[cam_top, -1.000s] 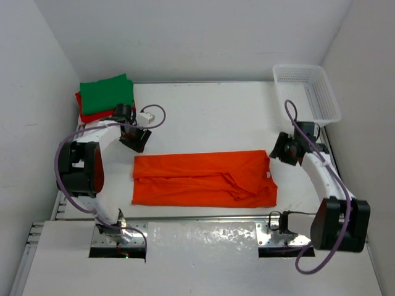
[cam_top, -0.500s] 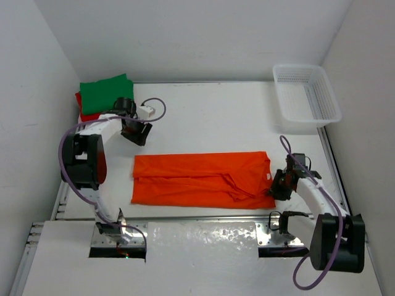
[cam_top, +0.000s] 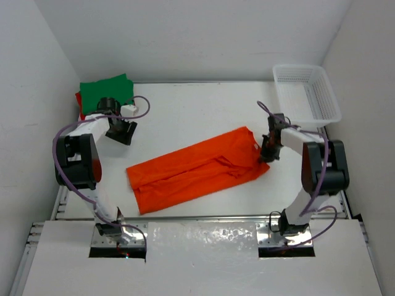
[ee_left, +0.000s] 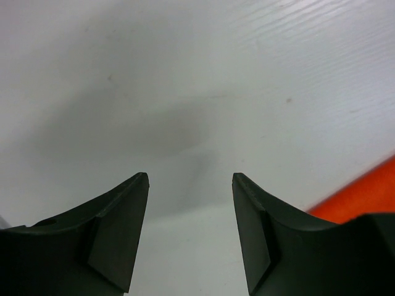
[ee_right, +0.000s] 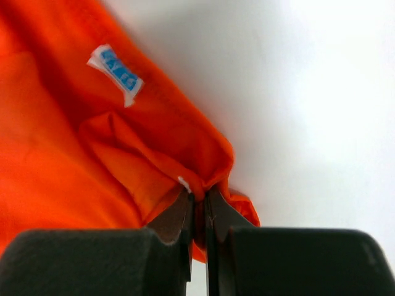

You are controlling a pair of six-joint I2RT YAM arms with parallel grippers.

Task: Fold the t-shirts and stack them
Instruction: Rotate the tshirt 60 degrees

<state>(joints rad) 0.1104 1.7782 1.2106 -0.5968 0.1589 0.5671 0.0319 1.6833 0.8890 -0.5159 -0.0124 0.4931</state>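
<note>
An orange t-shirt (cam_top: pixel 191 169), folded into a long strip, lies slanted across the middle of the table, its right end raised toward the back. My right gripper (cam_top: pixel 266 150) is shut on that right end; the right wrist view shows the orange cloth (ee_right: pixel 92 166) bunched between the closed fingertips (ee_right: pixel 185 209), with a blue-and-white label (ee_right: pixel 117 74) nearby. A folded green t-shirt (cam_top: pixel 106 91) rests on a red t-shirt (cam_top: pixel 80 106) at the back left. My left gripper (cam_top: pixel 118 131) hovers open just in front of that pile, over bare table, with nothing between its fingers (ee_left: pixel 117 234).
A white mesh basket (cam_top: pixel 308 92) stands at the back right corner. White walls close in on the left, back and right. A corner of the orange cloth (ee_left: pixel 364 194) shows at the right edge of the left wrist view.
My right gripper dropped to the shirt's near right corner, shut on it and dragged that end back, slanting the strip. The left gripper drifted left toward the green pile.
</note>
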